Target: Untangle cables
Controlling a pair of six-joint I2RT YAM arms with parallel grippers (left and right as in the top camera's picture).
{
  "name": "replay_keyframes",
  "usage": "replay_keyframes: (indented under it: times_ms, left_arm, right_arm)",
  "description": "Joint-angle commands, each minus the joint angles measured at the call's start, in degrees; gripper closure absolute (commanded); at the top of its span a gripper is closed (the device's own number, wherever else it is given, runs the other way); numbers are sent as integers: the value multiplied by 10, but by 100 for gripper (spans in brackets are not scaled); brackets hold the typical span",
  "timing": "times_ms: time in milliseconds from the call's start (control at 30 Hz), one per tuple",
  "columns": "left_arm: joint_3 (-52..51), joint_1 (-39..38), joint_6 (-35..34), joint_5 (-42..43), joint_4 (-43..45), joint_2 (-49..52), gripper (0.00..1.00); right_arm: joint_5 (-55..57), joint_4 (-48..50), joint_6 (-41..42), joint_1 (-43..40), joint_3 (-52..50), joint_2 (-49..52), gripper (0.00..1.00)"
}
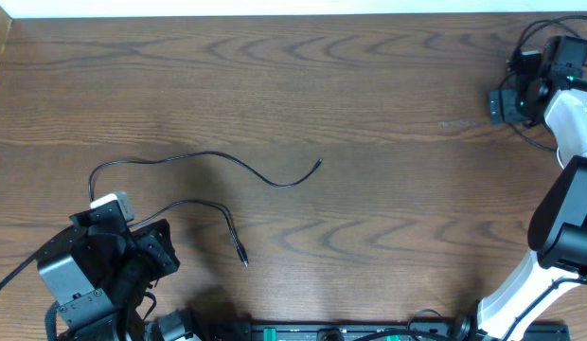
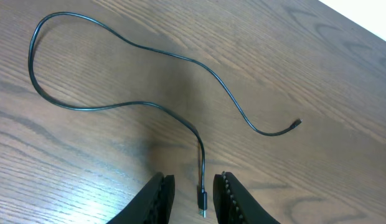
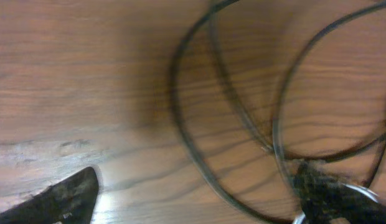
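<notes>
Left gripper [image 2: 194, 200]: my two black ribbed fingers [image 2: 157, 200] are apart and clamped on nothing, high over the table [image 1: 369, 76], which is brown wood-grain with a slight sheen. There is one thin black cable [image 2: 201, 160], round, smooth and limp, lying flat on the wood. Its small straight plug [image 2: 203, 204] sits below the gap between my left fingers with clear space on both sides. From the plug the cord runs up, bends left into a wide open loop, then snakes right in an S-curve to its other tiny plug end [image 2: 297, 123], well apart from me. Nowhere does the cable cross itself. Right gripper [image 3: 196, 183]: the wrist view is blurred. The fingers sit wide apart at the frame's bottom corners, nothing pinched between them. Several thin dark cords [image 3: 180, 124] arc over the wood there in overlapping curved loops. A fuzzy dark clump [image 3: 317, 183] sits right at one finger, and I cannot tell if it touches. In the overhead view this gripper is at the table's far right corner, well apart from the black cable.
</notes>
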Motion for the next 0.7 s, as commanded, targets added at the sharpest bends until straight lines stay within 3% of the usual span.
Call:
replay_keyframes:
  times_ms: [0, 67, 200, 333, 667]
  left_arm:
    - [-3, -1, 6, 5, 0, 0, 72]
    - [-3, -1, 6, 5, 0, 0, 71]
    - [-3, -1, 6, 5, 0, 0, 70]
    - [-3, -1, 8, 5, 0, 0, 69]
    - [-3, -1, 8, 5, 0, 0, 69]
  right_arm:
    - [22, 45, 72, -12, 2, 8, 16]
    - [21, 71, 103, -17, 2, 12, 16]
    - [18, 105, 108, -23, 2, 25, 33]
    - [18, 119, 108, -31, 2, 53, 23]
    - [18, 117, 101, -42, 2, 111, 22]
